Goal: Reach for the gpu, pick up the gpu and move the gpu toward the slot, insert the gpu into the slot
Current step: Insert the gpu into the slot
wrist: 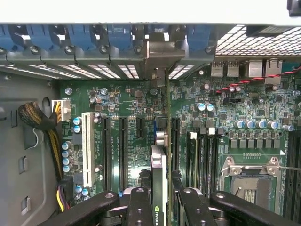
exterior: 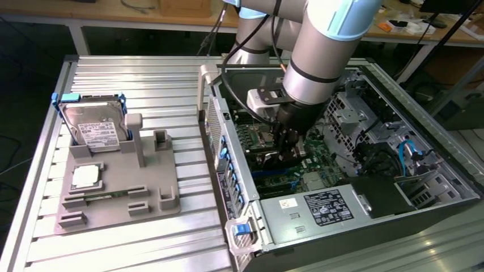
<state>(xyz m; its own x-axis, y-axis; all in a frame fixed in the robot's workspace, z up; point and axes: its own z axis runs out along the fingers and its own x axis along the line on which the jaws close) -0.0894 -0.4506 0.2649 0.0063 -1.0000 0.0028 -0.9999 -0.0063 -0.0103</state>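
My gripper (wrist: 162, 209) is down inside the open computer case (exterior: 226, 141), shut on the gpu (wrist: 159, 165). The gpu is a thin dark card seen edge-on between the two black fingers (wrist: 140, 207), with a green logo near them. Its silvery bracket end (wrist: 162, 54) sits up against the case's rear slot openings. The card stands on edge over the green motherboard (wrist: 131, 103). Of the blue slot, a thin sliver (wrist: 154, 128) shows right beside the card; the rest lies hidden under it. In the exterior view the gripper (exterior: 291, 148) hangs low over the board.
Black connector strips (wrist: 123, 150) and a white one (wrist: 87, 148) flank the card; memory strips (wrist: 202, 155) and the processor socket (wrist: 249, 181) lie on the other side. Cables (wrist: 42, 122) bunch by the case wall. Outside, a grey fixture (exterior: 151, 198) holds the hard drive (exterior: 94, 127) and chip (exterior: 85, 177).
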